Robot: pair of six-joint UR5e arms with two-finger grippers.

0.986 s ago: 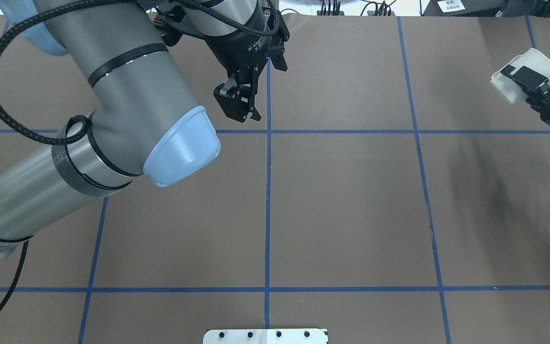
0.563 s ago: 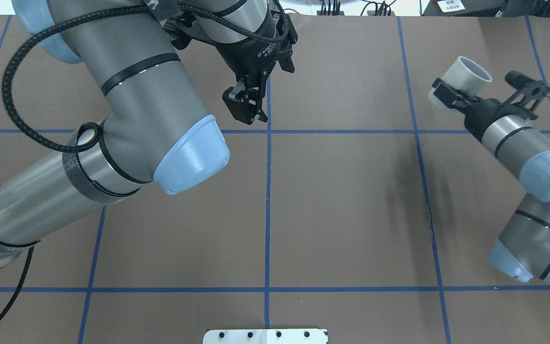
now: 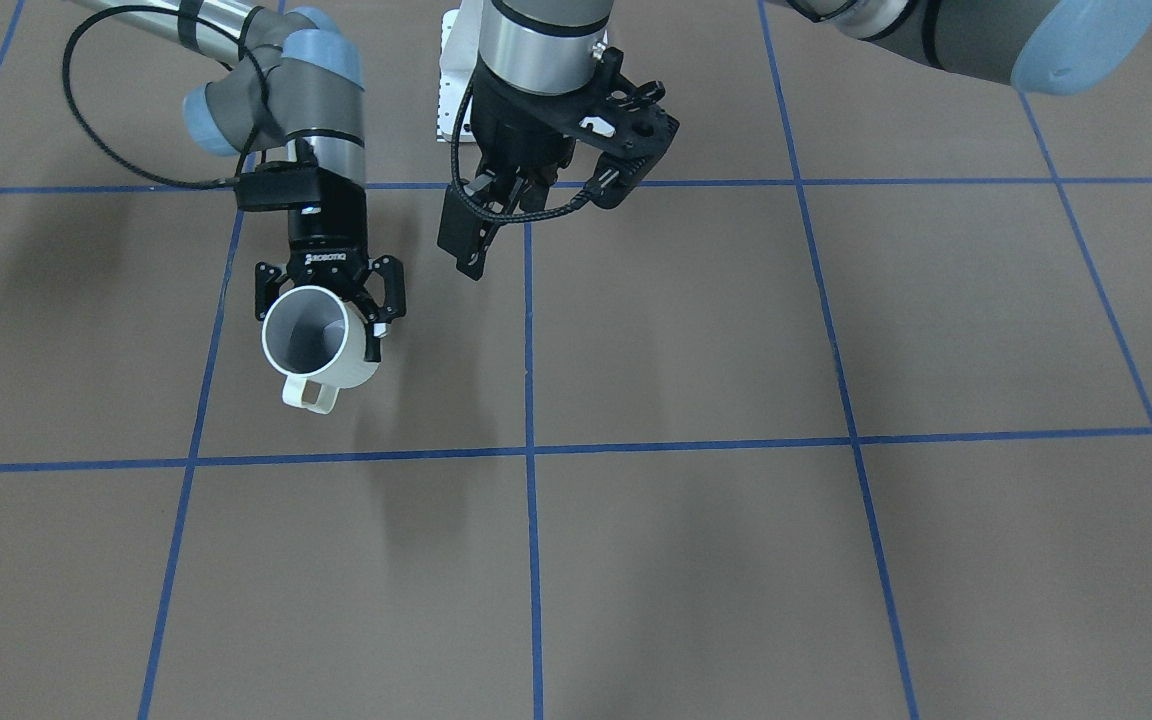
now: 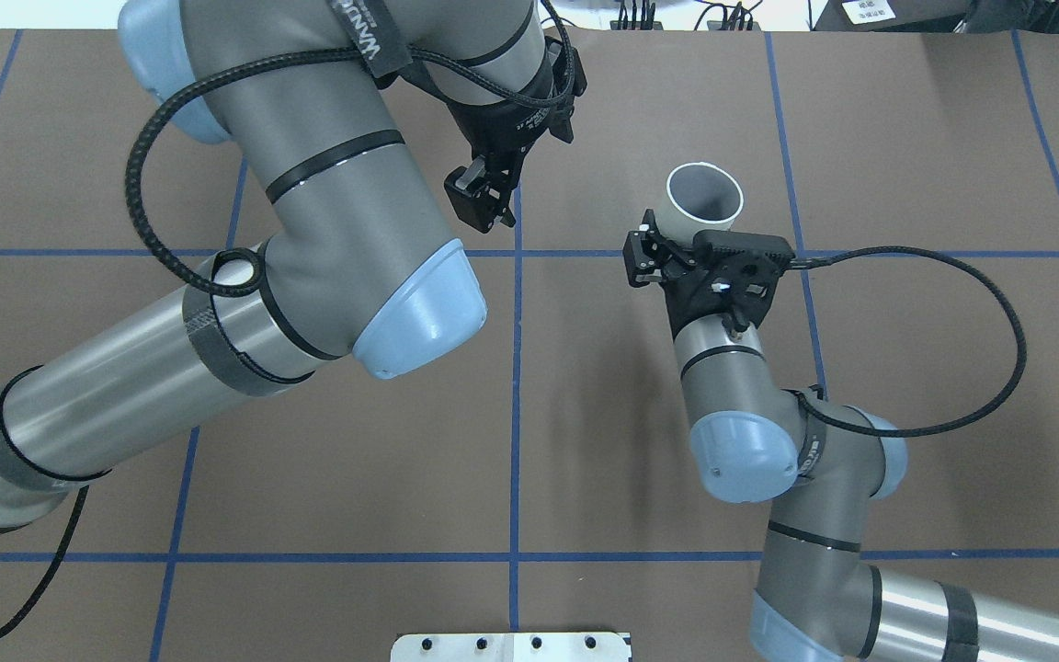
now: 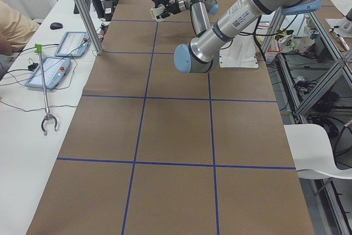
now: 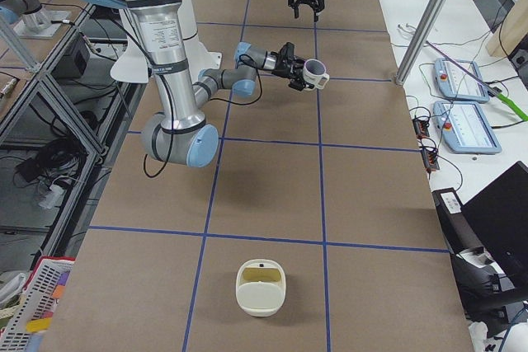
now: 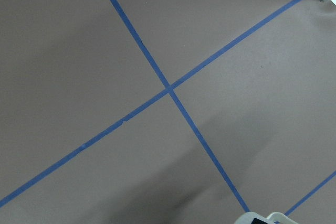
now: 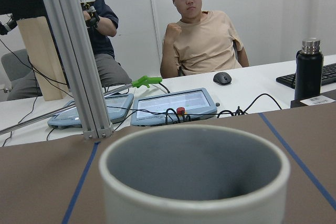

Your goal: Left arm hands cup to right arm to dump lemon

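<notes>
Brown worktop (image 3: 836, 560) crossed by blue tape (image 3: 528, 560), with the cup raised over the half nearer the operators' edge.
Front view: the right gripper (image 3: 319, 322) pinches the cup (image 3: 308, 338) by its wall. The cup is clear of the surface, its mouth tipped toward the operators' edge and its handle on the low side. The left gripper (image 3: 464, 250) hangs just beside it at the centre line. Overhead: the left gripper's jaws stand wide open, holding nothing. Right wrist view: the cup's rim fills the bottom, its inside grey.
</notes>
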